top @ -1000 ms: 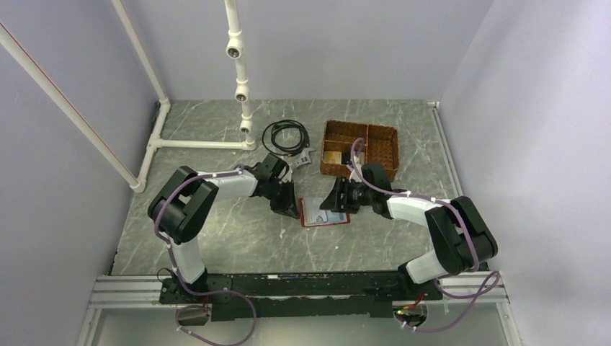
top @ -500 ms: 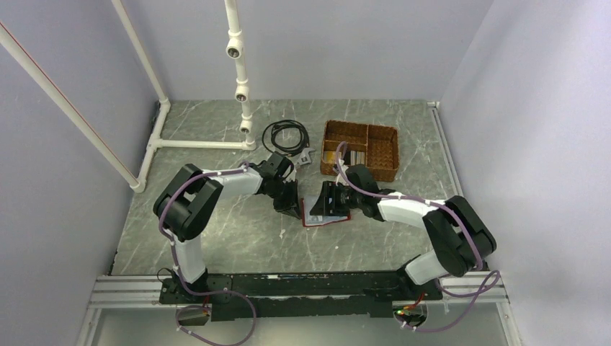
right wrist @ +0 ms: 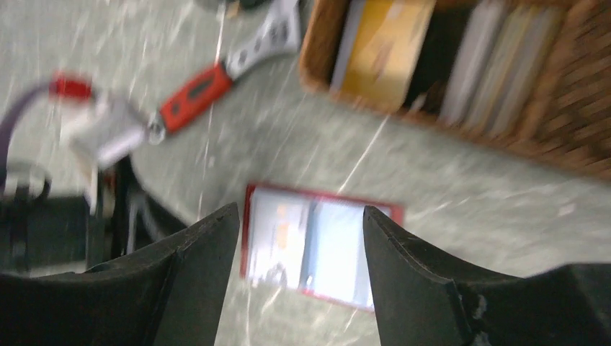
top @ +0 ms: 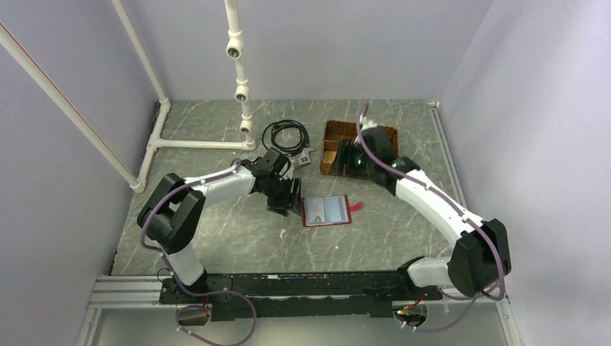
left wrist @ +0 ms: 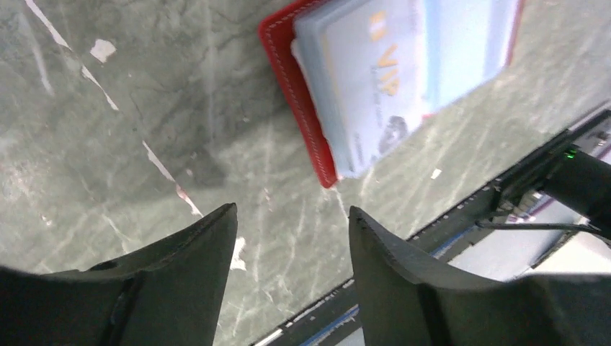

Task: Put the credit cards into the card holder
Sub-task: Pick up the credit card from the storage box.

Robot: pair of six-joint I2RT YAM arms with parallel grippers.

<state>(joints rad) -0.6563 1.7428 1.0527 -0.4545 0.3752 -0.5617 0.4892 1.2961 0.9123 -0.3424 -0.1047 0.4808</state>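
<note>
Step, I judge: right dips into basket [top: 382,148] for another card [right wrist: 385,54].
My left end effector [left wrist: 292,216] and right end effector [right wrist: 301,216] gape, empty; wallet [top: 328,210] lies open on desk [top: 238,231] beside left.

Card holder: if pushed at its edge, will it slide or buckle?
Probably slides: the card holder lies open and flat on the smooth table. Likely soft stitched leather, so a lifted edge may fold. The cards look unevenly stacked and could shift.
</note>
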